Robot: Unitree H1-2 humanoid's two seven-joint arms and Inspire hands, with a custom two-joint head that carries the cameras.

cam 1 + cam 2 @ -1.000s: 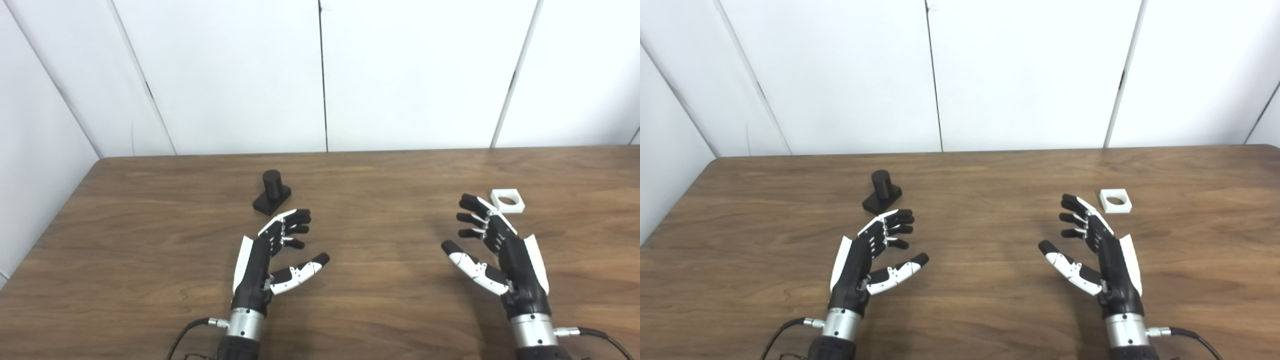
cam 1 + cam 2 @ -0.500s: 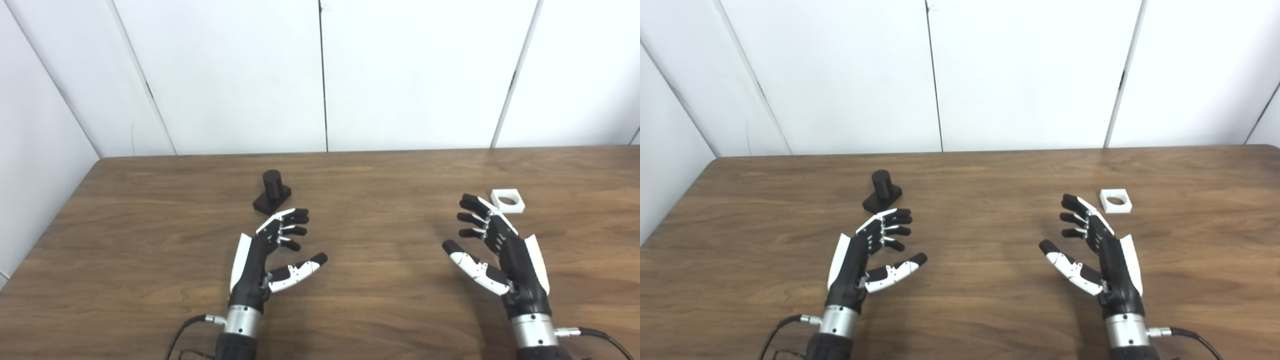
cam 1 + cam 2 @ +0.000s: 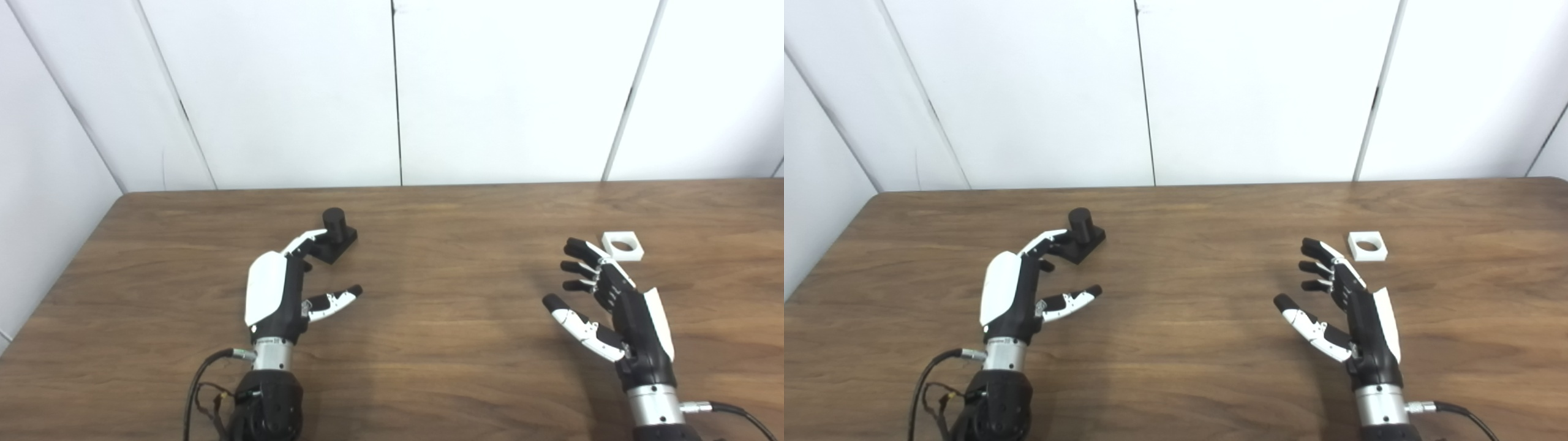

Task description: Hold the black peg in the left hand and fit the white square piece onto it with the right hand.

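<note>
The black peg [image 3: 334, 221], a short cylinder on a square black base, stands upright on the wooden table [image 3: 453, 269] left of centre. My left hand [image 3: 285, 288] is open, palm turned down, its fingertips [image 3: 304, 237] reaching the near left corner of the peg's base; I cannot tell if they touch. The white square piece [image 3: 621, 245] with a round hole lies flat at the right. My right hand [image 3: 606, 306] is open, palm facing inward, its fingertips just short of the white piece and to its left.
White wall panels [image 3: 392, 92] rise behind the table's far edge. The table's left edge [image 3: 55, 282] runs diagonally well to the left of my left arm. Cables [image 3: 208, 392] trail from the left wrist.
My left hand has moved forward and left, rolling palm down, so its fingertips now reach the peg's base. The right hand, peg and white piece have stayed put.
</note>
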